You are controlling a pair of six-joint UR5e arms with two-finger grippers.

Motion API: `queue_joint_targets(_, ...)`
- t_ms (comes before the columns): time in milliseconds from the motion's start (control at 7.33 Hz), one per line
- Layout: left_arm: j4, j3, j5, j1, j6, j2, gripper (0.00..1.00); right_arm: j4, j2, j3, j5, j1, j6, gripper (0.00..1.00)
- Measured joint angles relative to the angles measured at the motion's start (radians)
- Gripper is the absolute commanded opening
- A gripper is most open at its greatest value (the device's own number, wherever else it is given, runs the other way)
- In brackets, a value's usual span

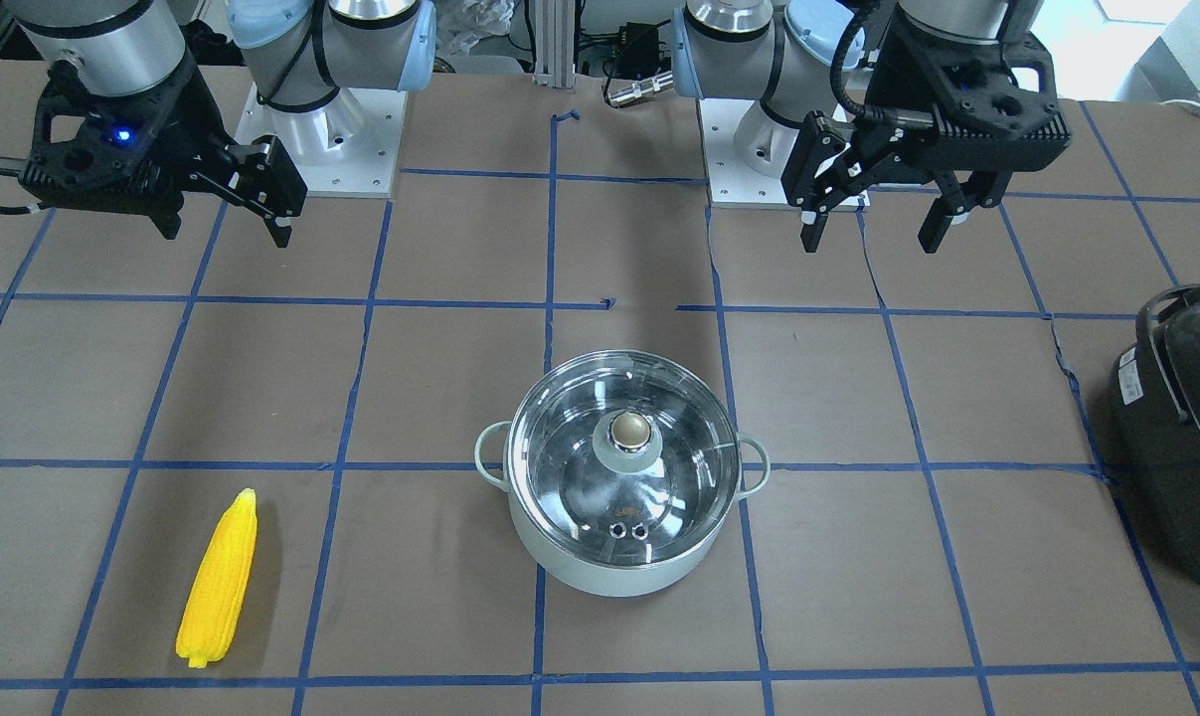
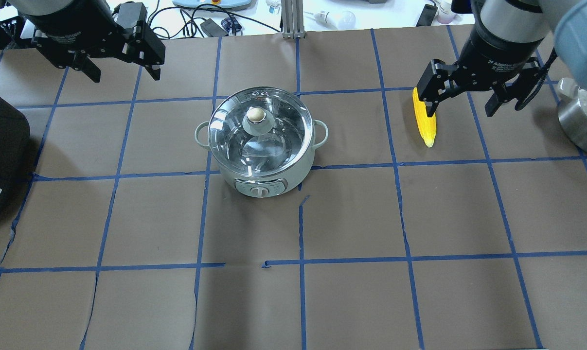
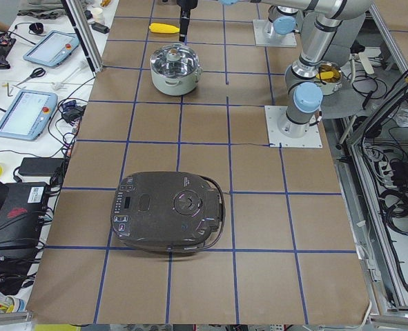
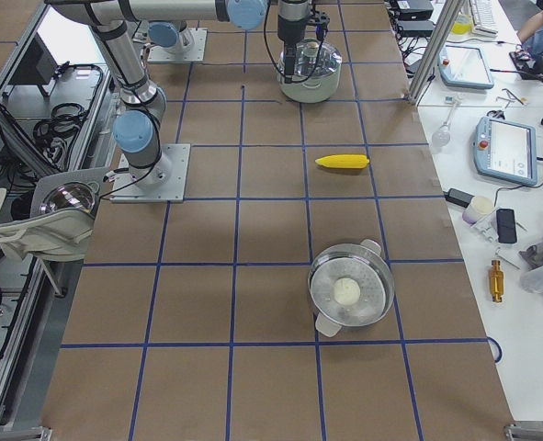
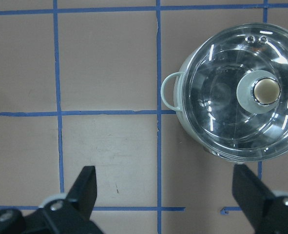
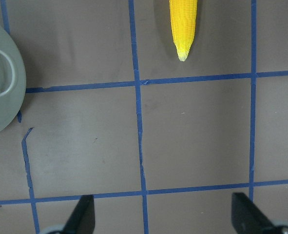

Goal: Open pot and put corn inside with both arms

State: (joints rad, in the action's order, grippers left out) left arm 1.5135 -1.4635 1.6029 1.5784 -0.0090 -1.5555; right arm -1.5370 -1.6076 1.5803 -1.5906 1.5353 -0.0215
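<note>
The pale mint-green pot (image 1: 580, 569) stands mid-table with its glass lid (image 1: 560, 447) on and beige knob (image 1: 629, 430) up; it also shows in the overhead view (image 2: 261, 187). The yellow corn (image 1: 220, 579) lies flat on the table on the robot's right, apart from the pot. My left gripper (image 2: 124, 74) is open and empty, high above the table beside the pot; the left wrist view shows the lidded pot (image 5: 182, 117) ahead of it. My right gripper (image 2: 461, 108) is open and empty, high above the table near the corn (image 2: 427, 126), whose tip shows in the right wrist view (image 6: 183, 29).
A large black appliance (image 1: 1181, 438) sits at the table's end on the robot's left. An open steel pot stands at the robot's far right. Blue tape lines grid the brown table.
</note>
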Motion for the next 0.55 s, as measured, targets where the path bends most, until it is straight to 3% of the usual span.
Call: queue_joint_targets(545,0.006,0.001,-0.020,0.002,-0.004,0.013,1.00,0.000,0.000,0.000,-0.001,-0.001,0.000,1.00)
